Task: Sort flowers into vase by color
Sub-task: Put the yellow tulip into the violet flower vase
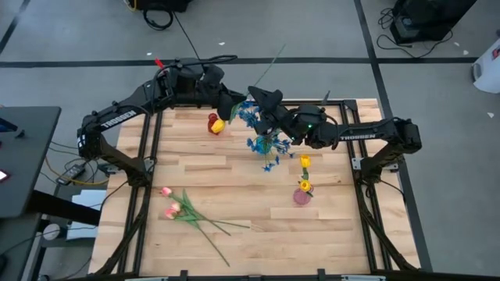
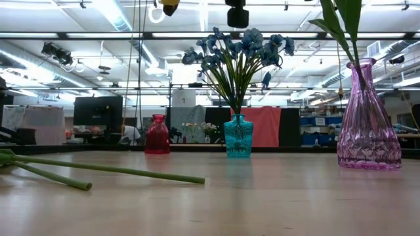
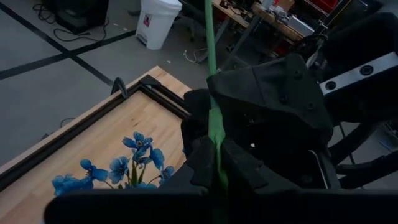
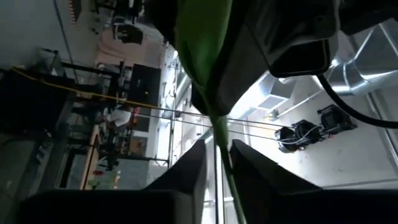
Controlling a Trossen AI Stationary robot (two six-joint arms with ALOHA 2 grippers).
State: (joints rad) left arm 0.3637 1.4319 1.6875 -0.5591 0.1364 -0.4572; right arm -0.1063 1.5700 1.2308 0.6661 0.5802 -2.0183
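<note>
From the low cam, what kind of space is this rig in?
Probably a robotics lab or workshop: exposed ceiling ducts and strip lights, benches with monitors behind the table, cables on the taped concrete floor.

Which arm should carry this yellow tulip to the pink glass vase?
Right, likely: the right gripper is at the stem of the yellow tulip, and the pink glass vase stands nearer that arm.

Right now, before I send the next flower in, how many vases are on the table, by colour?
Red vase: 1
Teal vase: 1
Pink vase: 1
Total: 3 vases
</note>
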